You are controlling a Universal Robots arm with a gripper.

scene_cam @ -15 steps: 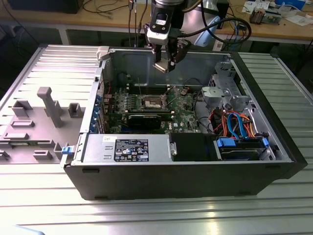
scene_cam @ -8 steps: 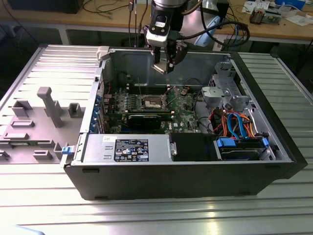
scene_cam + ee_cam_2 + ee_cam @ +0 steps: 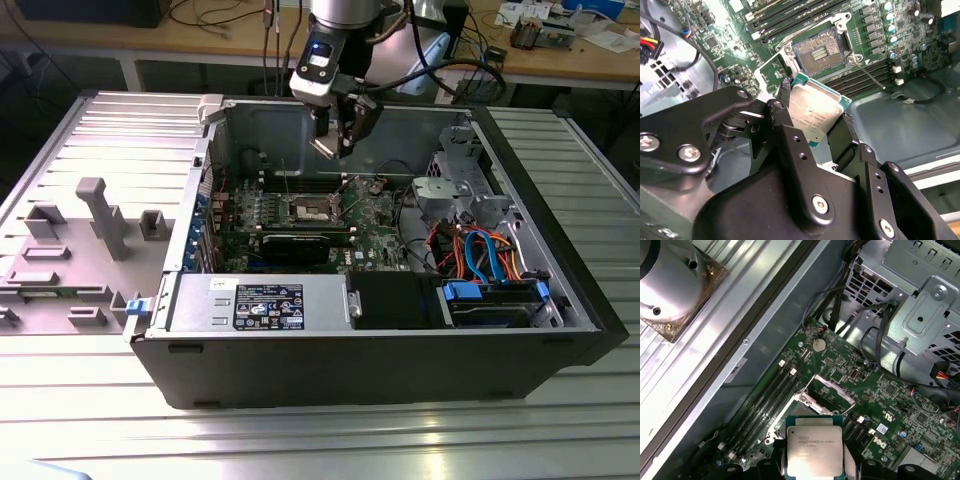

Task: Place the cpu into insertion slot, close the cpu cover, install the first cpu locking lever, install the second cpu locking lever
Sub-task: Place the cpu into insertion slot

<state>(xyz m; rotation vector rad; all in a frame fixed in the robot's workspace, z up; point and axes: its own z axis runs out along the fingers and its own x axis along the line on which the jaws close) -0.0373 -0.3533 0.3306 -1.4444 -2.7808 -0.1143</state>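
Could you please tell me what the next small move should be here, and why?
Probably ease the gripper down toward the insertion slot: it holds the cpu clear above the board, and the slot lies bare with the cpu cover raised.

A big black computer box (image 3: 330, 375) lies open on a grey metal table (image 3: 300, 450) with long ridges. At the exterior view's left, grey plastic blocks (image 3: 100, 215) stand on the table. Along the near side of the box sits a grey power box (image 3: 200, 300) with a black sticker (image 3: 268, 306). At the exterior view's right, blue and orange wires (image 3: 485, 250) bend inside the box. Above them is a silver metal cage (image 3: 455, 185). A green board (image 3: 385, 215) lies in the middle, with a long black card (image 3: 300, 243) on it. A wooden bench (image 3: 570, 62) runs along the top. In the first wrist view, a small round battery (image 3: 819, 344) sits on the green board, near long black slots (image 3: 767, 400).
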